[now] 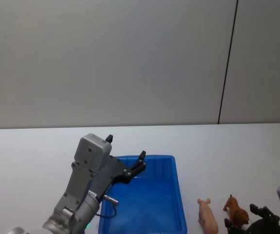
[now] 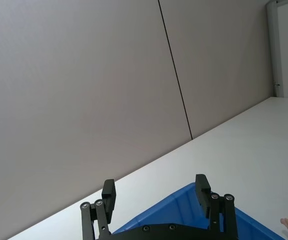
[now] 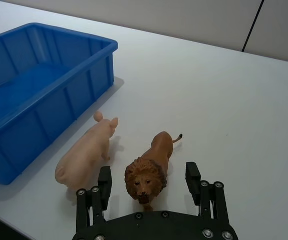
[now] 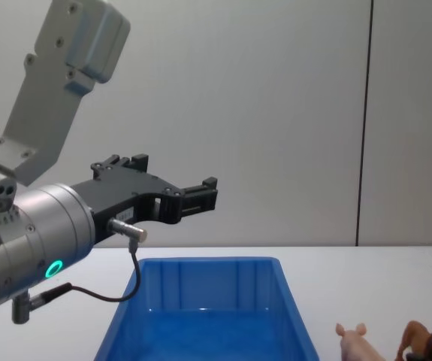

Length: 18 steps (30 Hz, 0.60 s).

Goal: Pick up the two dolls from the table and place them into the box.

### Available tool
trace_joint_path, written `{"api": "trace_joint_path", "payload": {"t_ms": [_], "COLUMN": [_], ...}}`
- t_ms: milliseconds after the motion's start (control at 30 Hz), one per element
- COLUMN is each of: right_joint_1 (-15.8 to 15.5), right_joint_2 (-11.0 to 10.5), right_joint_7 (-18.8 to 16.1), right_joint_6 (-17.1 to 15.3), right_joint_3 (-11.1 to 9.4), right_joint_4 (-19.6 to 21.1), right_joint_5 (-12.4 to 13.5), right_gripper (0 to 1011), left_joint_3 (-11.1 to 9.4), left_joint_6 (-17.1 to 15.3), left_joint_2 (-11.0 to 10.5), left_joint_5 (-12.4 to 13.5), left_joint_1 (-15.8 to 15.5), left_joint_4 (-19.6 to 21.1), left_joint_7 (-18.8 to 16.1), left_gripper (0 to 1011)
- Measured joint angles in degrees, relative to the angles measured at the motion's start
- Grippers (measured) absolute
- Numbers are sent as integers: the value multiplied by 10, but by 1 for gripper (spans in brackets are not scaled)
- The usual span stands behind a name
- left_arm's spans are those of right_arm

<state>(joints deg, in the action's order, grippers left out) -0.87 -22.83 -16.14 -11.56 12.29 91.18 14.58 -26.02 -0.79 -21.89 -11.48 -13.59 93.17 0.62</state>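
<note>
the right tool (image 3: 149, 171) hangs open at the near right of the tabletop (image 3: 224, 100). its two fingers stand either side of the maned head of the lion doll (image 3: 159, 150), not touching it. the lion doll stands upright, facing the tool, tail pointing far. the pig doll (image 3: 86, 155) stands just left of it, apart, beside the right wall of the box (image 3: 91, 80). the left tool (image 2: 155, 185) is open too, raised above the box's far left corner.
</note>
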Motion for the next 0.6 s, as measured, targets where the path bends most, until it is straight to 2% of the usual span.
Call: {"api": "trace_joint_path", "payload": {"t_ms": [133, 167, 200, 367, 533, 600], "right_joint_1": [4, 4, 5, 8, 9, 9], "right_joint_2": [3, 4, 4, 7, 8, 8], "right_joint_7": [-5, -6, -7, -10, -10, -10], "right_joint_6": [0, 0, 0, 0, 4, 7], "right_joint_3": [1, 2, 2, 3, 3, 3], "right_joint_4": [-9, -10, -11, -18, -22, -22], "right_joint_5": [1, 1, 2, 6, 8, 8], "right_gripper": [831, 831, 770, 644, 464, 441], "left_joint_3": [0, 0, 0, 0, 0, 0], "left_joint_6": [0, 0, 0, 0, 0, 0], "left_joint_2": [0, 0, 0, 0, 0, 0], "left_joint_5": [0, 0, 0, 0, 0, 0], "left_joint_1": [0, 0, 0, 0, 0, 0], "left_joint_4": [0, 0, 0, 0, 0, 0], "left_joint_7": [0, 0, 0, 0, 0, 0], "left_gripper": [1001, 1001, 1001, 1001, 1001, 1001]}}
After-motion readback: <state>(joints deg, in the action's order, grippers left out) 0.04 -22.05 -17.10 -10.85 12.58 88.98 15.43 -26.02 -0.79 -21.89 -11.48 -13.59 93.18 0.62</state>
